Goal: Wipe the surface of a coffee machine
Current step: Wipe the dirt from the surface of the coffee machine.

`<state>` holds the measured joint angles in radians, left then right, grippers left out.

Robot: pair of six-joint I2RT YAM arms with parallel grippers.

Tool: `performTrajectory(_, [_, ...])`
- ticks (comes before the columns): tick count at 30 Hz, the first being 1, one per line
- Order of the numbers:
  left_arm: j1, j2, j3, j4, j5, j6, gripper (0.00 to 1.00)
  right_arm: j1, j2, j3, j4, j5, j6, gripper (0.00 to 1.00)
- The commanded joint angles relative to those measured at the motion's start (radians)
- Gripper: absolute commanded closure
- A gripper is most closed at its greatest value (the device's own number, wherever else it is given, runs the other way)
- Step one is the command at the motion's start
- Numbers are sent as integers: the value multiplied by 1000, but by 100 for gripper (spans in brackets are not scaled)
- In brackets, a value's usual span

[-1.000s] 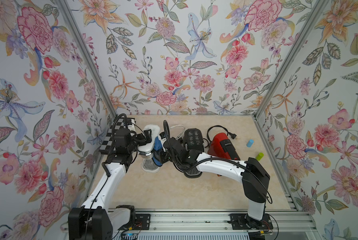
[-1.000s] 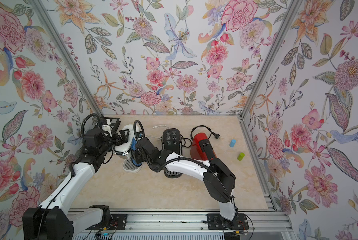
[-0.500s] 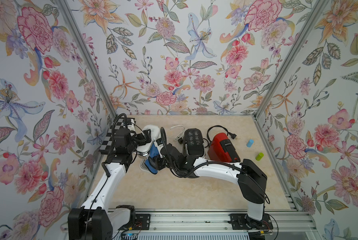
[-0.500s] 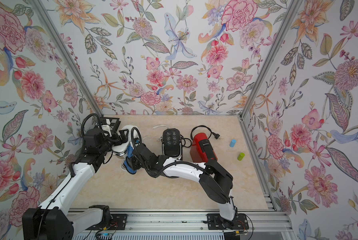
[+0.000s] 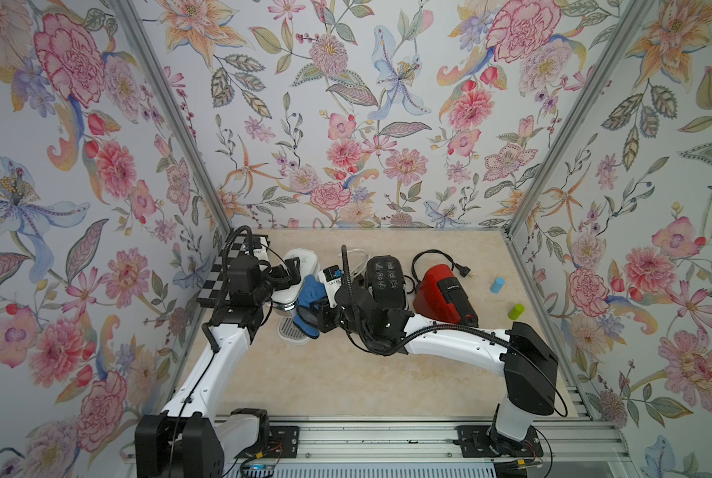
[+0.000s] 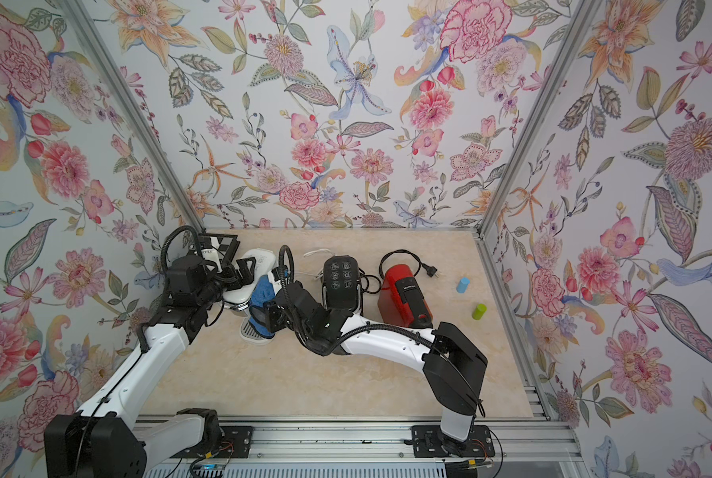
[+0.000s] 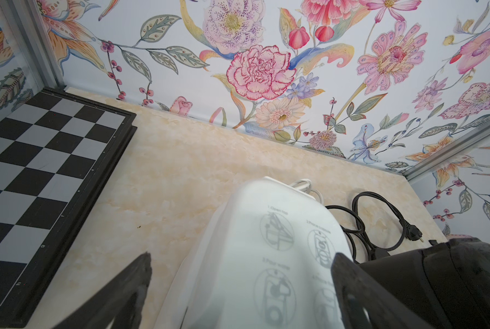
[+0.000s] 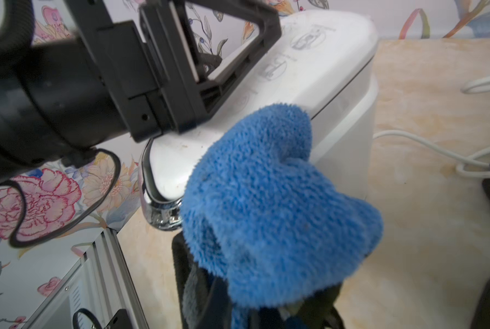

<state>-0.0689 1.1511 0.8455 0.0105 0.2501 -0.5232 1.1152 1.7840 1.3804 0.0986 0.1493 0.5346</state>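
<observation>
Tabletop (image 5: pixel 346 380): the far half is crowded and the near half is bare. The open room for a retreat is judged to lie toward the robot's base.
Chessboard (image 7: pixel 39 176): it is laid flat in the far left corner, just beside the machine, so little clearance is left on that side.
White coffee machine (image 5: pixel 300 260): the task's thing is set upright at the far left of the tabletop, between the chessboard and the black machine (image 5: pixel 385 281). Its lid edge and right wall are seen in the right wrist view.
Black machine: it stands near on the right, with the red machine (image 5: pixel 441 294) beyond it. The right forearm is passed in front of both, so elbow swing is judged tight.
Blue cloth (image 8: pixel 266 213): it is bunched and laid against the front right corner of the white machine, above the drip tray (image 5: pixel 294 331). Wiping is judged to be in hand, with the corner and side covered.
Left gripper (image 5: pixel 290 269): the jaws are spread wide astride the lid. No squeeze is evident, and a steadying role is presumed.
Right gripper (image 5: pixel 320 316): it is pinched tight on the blue cloth. Next, a stroke along the lid edge or down the wall is called for, with contact kept and the left gripper avoided.
Cords (image 5: pixel 437 258): they are coiled behind the machines and are a snag risk if the reach is extended rearward.
Cylinders (image 5: pixel 497 285): the blue and green ones stand well apart at the right and are of no concern.
</observation>
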Motion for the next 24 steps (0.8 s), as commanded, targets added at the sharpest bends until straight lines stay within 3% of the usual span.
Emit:
performTrajectory(1, [-6,-4,-8,-34,-17,4,1,-27,41,77,0,126,-11,100])
performTrajectory(12, [-6,6,-13,-30,-7,0,1,-70,199,235,-55,255,12,100])
performTrajectory(24, [-8,12,-17,-28,-1,0,1,-80,337,256,-55,239,100,100])
